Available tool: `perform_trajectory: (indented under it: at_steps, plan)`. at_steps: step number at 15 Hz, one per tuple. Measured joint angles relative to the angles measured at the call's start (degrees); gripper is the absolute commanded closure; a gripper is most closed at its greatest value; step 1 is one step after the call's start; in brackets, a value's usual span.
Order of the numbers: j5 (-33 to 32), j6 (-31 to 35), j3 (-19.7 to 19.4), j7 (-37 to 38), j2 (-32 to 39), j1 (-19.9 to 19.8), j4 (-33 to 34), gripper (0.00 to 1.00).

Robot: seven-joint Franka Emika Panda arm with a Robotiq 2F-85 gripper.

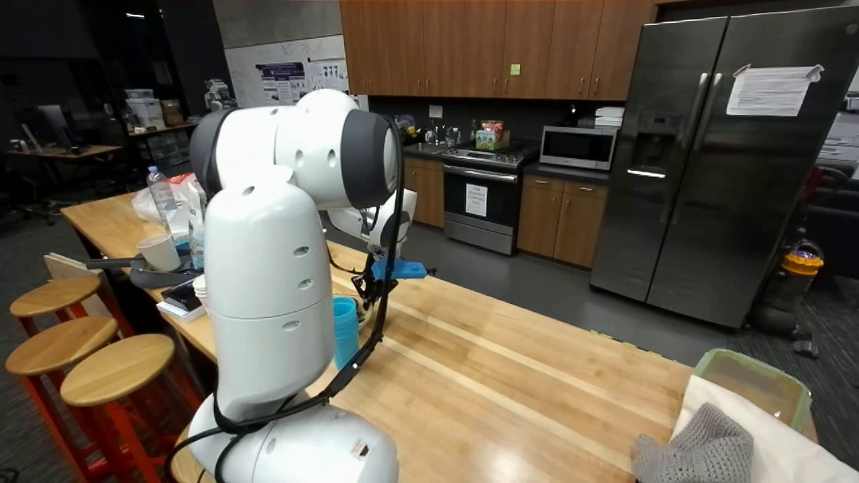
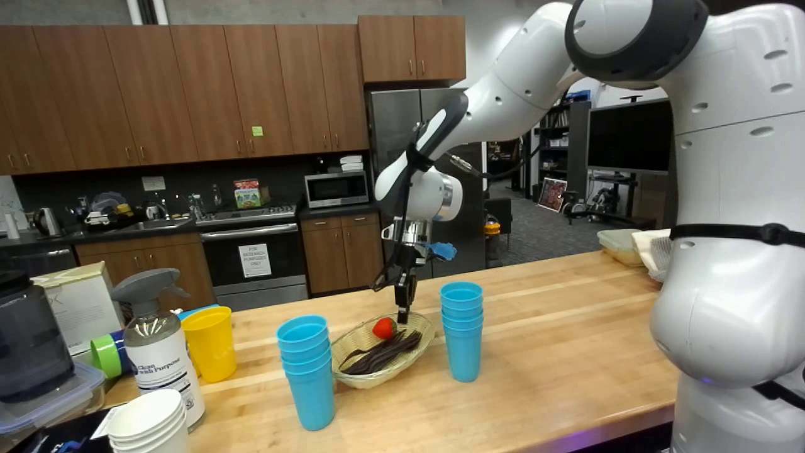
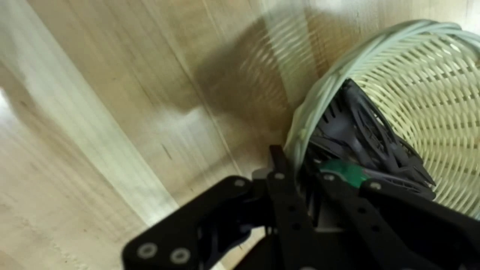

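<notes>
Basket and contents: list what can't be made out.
Basket, right side: cut off by the wrist view's right edge.
Basket in an exterior view: mostly behind blue cups and arm.
Cutlery, exact count: pieces overlap in the wrist view.
Strawberry, red part: apparently behind the fingers, wrist view.

On the table (image 2: 566, 352) you had a spray bottle (image 2: 162, 358) just beside a yellow cup (image 2: 212, 345), with stacked white cups (image 2: 151, 425) near them. Beyond, you could see an oven (image 2: 286, 257) bearing a paper sign (image 2: 255, 260), a microwave (image 2: 336, 189) and a refrigerator (image 1: 721, 201). Three red-legged stools (image 1: 62, 345) stood beside the table.
</notes>
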Motion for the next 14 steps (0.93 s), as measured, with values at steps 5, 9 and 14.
perform_trajectory:
  at_steps: [5,9,14]
  plan:
    - [3.1,4.1,-1.2,-0.9,-3.7,-0.4,-4.8,0.99]
    - [4.1,6.3,-2.9,-2.3,-4.6,-1.0,-6.4,0.99]
    - [4.0,6.3,-6.1,-7.4,-4.7,-3.4,-5.6,0.99]
